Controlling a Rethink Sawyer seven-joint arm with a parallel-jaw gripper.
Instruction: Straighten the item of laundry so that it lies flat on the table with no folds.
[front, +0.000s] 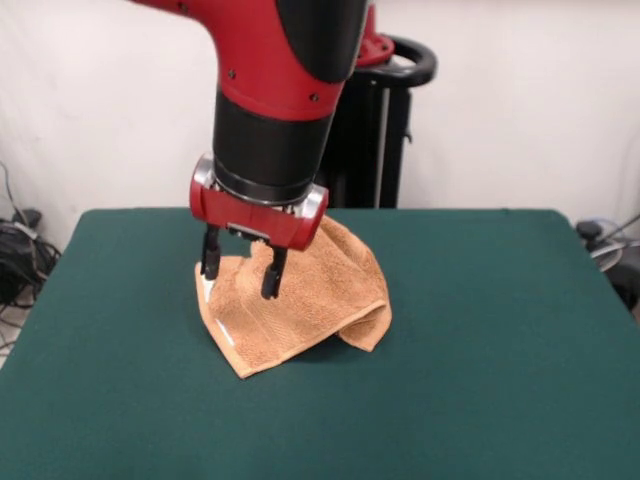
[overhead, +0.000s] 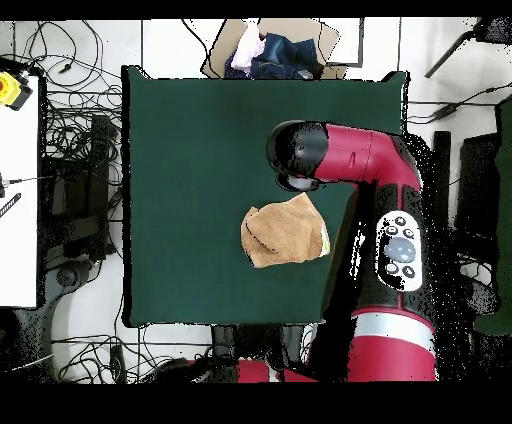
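Well, the table (front: 480, 330) was wide, the towel (front: 310, 300) bunched near its middle in the front view, a rolled fold at four o'clock. Above its ten o'clock edge hung the gripper (front: 241, 268), fingers spread, holding nothing. The risk: pinch two layers there and the fold only drags; the white tag (front: 224, 335) edge could tuck under.

One towel (front: 300, 300) – one table (front: 480, 330) – one claw (front: 240, 272).
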